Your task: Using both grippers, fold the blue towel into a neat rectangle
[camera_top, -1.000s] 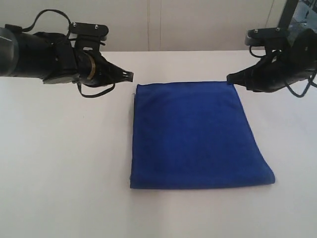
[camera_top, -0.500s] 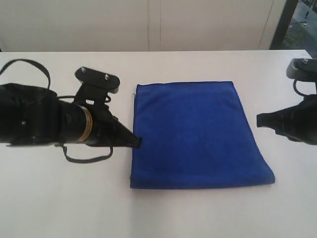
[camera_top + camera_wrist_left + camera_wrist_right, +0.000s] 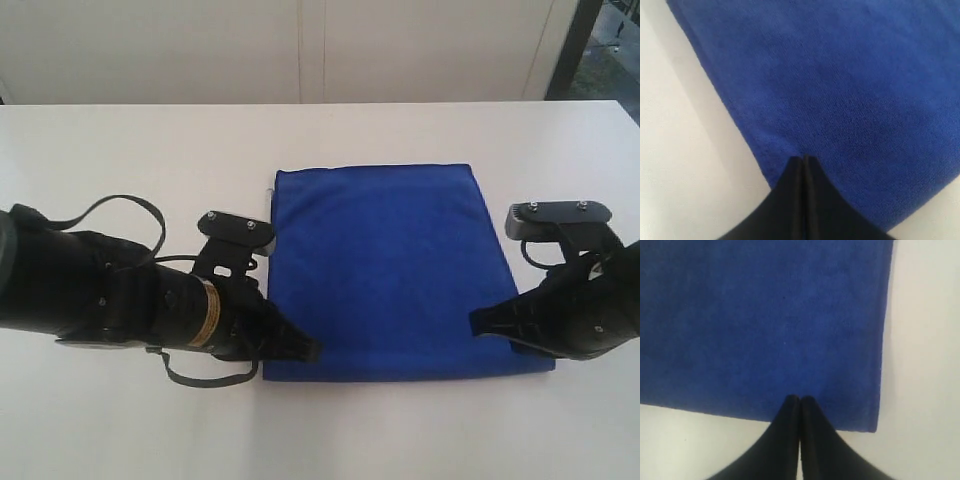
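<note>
The blue towel point(image 3: 390, 265) lies flat on the white table as a folded rectangle; it also fills the left wrist view point(image 3: 850, 85) and the right wrist view point(image 3: 765, 320). My left gripper point(image 3: 310, 348) is shut, its tips over the towel's near left corner. In its own view the left gripper point(image 3: 804, 159) has its jaws pressed together, with no cloth seen between them. My right gripper point(image 3: 476, 322) is shut too, its tips over the towel near the near right corner. The right gripper point(image 3: 800, 399) shows closed jaws above the cloth's edge.
The white table point(image 3: 120, 170) surrounds the towel on all sides. A pale wall point(image 3: 300, 50) runs behind the table's far edge. A dark post point(image 3: 575, 45) stands at the back right.
Both arms have swept from the towel's far corners along its sides toward the near corners. The towel has not moved. Both grippers stay shut throughout.
</note>
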Controlling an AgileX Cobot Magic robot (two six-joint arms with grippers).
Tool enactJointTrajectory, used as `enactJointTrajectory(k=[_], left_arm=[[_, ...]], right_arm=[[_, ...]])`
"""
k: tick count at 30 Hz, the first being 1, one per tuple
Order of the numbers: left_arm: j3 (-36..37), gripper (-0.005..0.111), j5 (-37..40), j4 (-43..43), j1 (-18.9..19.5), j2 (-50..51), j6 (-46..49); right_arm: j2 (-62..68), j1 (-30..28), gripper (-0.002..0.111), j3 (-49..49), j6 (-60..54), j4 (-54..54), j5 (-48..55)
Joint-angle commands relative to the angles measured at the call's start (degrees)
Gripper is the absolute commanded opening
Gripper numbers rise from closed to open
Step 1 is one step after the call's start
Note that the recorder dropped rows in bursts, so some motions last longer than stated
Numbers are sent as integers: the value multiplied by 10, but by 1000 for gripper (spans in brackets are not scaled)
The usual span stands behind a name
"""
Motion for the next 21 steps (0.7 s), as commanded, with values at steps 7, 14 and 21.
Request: enactJointTrajectory(k=[7, 14, 21], left_arm=[[3, 0, -8, 2, -4, 40, -4], [4, 0, 7, 2, -4, 45, -4], [3, 0, -1, 7, -4, 20, 6]], right_arm=[[90, 1, 0, -6, 4, -36, -22], [99, 1, 0, -9, 21, -36, -21], [21, 1, 0, -27, 26, -36, 1]])
